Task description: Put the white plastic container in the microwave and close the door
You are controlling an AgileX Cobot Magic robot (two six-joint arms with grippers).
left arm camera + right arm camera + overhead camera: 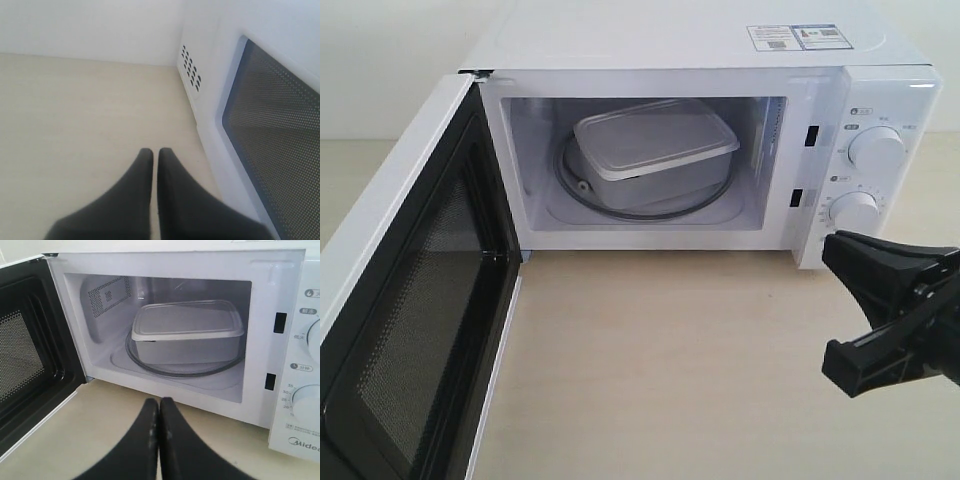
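Observation:
The white plastic container [655, 145] [187, 325] rests with its lid on, atop the glass turntable [185, 371] inside the microwave [670, 40]. The door [410, 330] [25, 355] is swung wide open to the left. In the right wrist view my right gripper [159, 401] is shut and empty, well above the table just in front of the cavity. In the exterior view it [905, 315] sits at the right, below the knobs. My left gripper [152, 152] is shut and empty, close beside the door's outer face [275, 150]. It is out of sight in the exterior view.
Two round knobs [877, 150] [853, 210] sit on the control panel at the right. Pale wooden tabletop [670, 360] stretches in front of the microwave. A vent grille [191, 67] shows on the microwave's side. A white wall stands behind.

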